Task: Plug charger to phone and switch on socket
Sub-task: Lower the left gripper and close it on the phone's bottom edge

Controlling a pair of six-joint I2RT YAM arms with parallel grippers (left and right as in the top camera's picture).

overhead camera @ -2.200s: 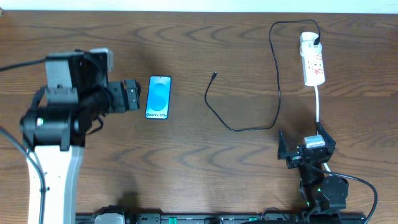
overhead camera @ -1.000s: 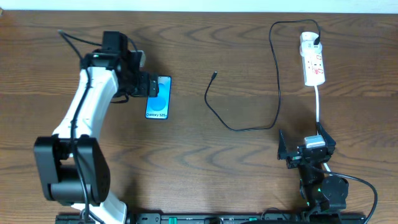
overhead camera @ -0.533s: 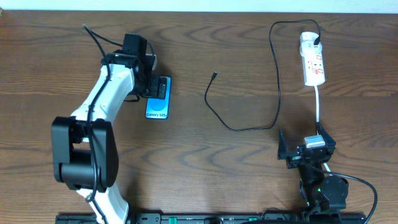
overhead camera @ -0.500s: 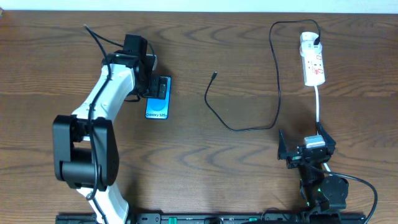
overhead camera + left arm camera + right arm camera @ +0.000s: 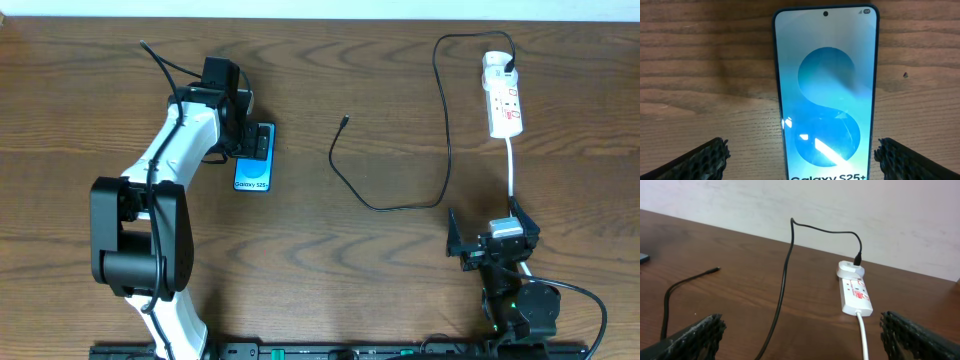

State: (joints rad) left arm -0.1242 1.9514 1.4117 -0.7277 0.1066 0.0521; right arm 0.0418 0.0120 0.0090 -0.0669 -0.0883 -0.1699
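Observation:
The phone (image 5: 252, 172) lies flat at the left of the table, blue screen up. My left gripper (image 5: 258, 140) hovers over its upper half, open, a finger on each side and apart from it; the left wrist view (image 5: 800, 155) shows the phone (image 5: 825, 95) between the fingers. The charger cable (image 5: 380, 206) loops across the middle, its plug tip (image 5: 345, 120) loose on the wood. Its adapter (image 5: 510, 68) sits in the socket (image 5: 504, 108) at the far right. My right gripper (image 5: 491, 245) is open and empty at the front right. The right wrist view (image 5: 802, 340) shows the socket (image 5: 856, 294) and the cable (image 5: 784, 285) ahead.
The socket's white cord (image 5: 512, 170) runs from the strip toward my right gripper. The brown wooden table (image 5: 320, 270) ends at a pale wall at the back (image 5: 840, 210).
My left arm has swung from the far left to over the phone and has barely moved in the last half second. The right arm, cable and socket have not moved.

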